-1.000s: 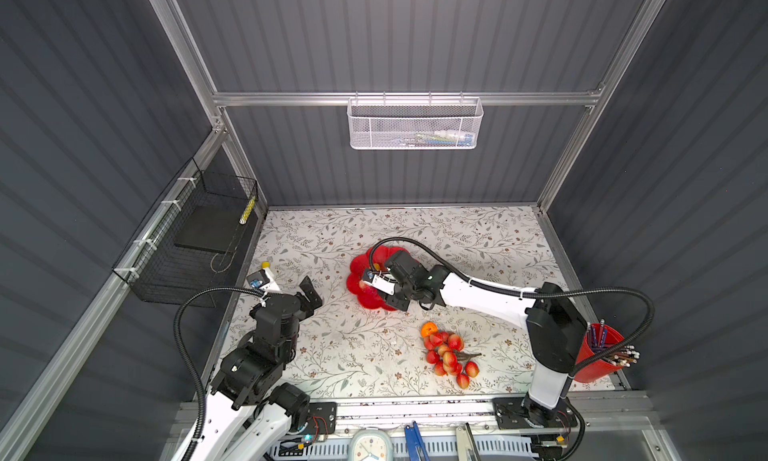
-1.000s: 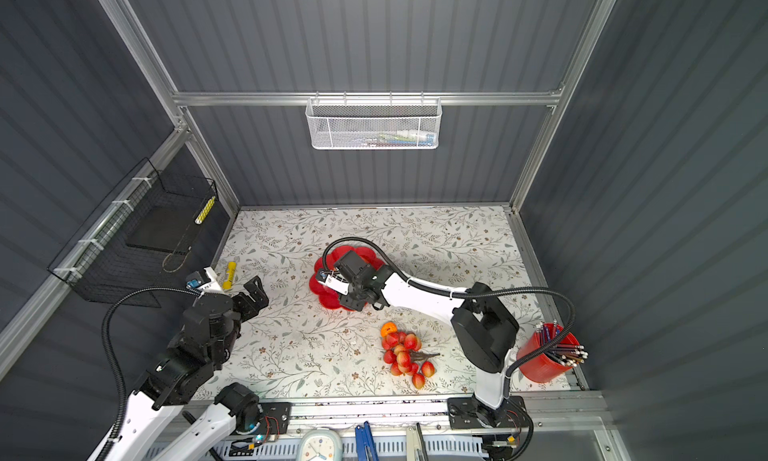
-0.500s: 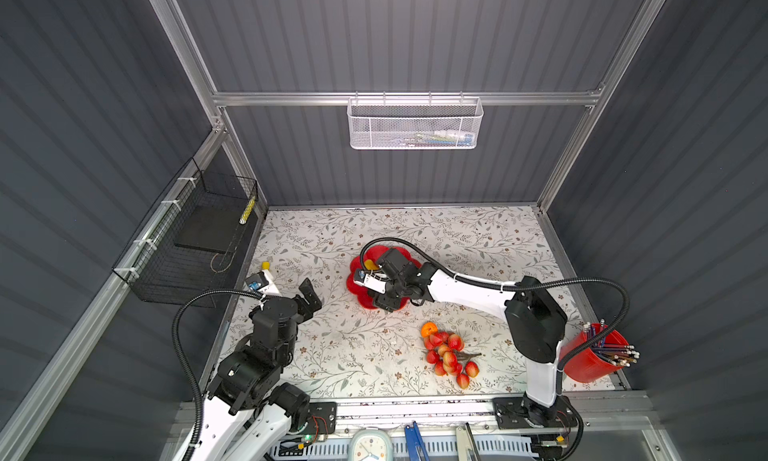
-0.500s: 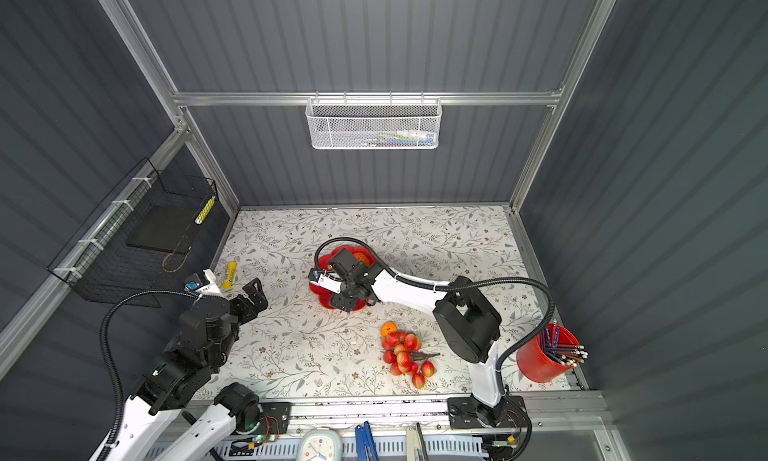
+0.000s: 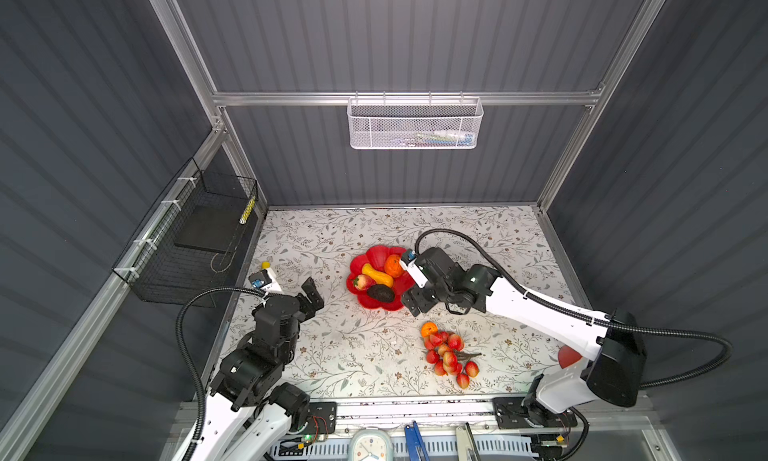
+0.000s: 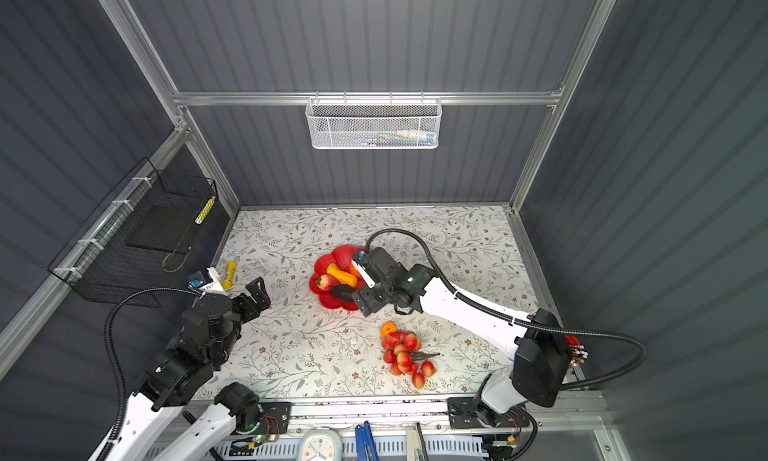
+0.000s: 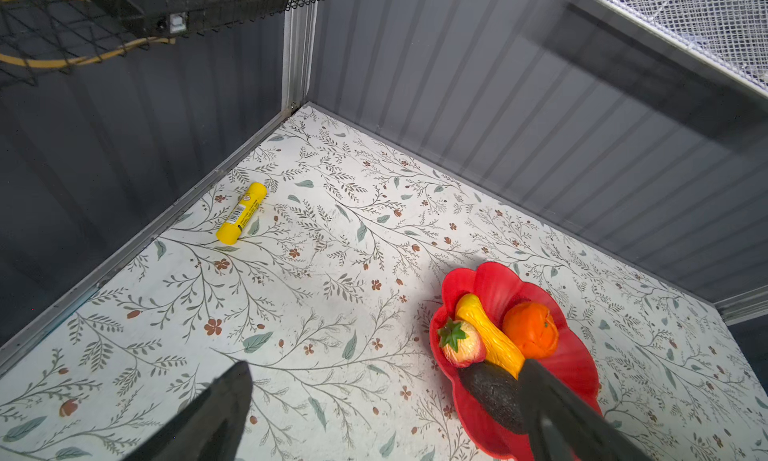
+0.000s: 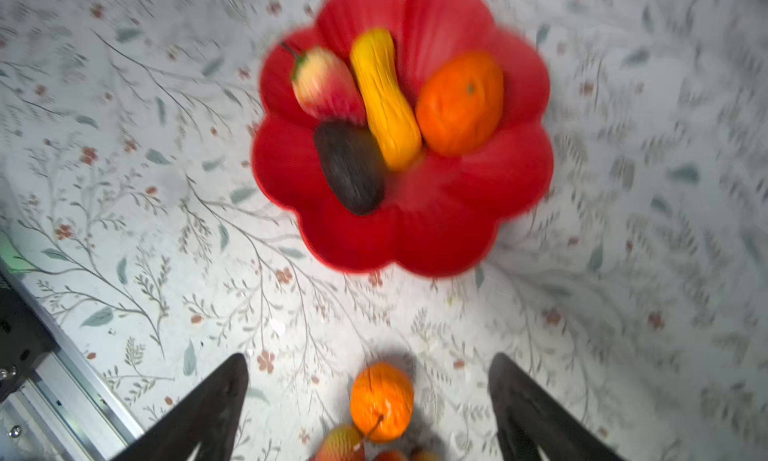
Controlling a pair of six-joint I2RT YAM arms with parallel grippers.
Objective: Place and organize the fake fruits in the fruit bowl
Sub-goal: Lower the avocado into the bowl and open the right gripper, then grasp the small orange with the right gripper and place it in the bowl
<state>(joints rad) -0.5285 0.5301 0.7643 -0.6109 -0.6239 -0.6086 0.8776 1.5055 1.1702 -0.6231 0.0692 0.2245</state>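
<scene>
Right gripper (image 8: 368,361): my jaws wide apart, empty, hovering by near rim of glossy red scalloped plastic bowl (image 8: 436,238). Small plastic orange (image 8: 381,400) on table (image 8: 124,189) nearside of bowl, framed between my jaws; left gripper (image 5: 313,297), also spread, farther off.

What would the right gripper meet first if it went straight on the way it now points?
Probably the floral table, in the gap between the fruit bowl and the loose orange; depth is unclear, so the orange could come first.
</scene>
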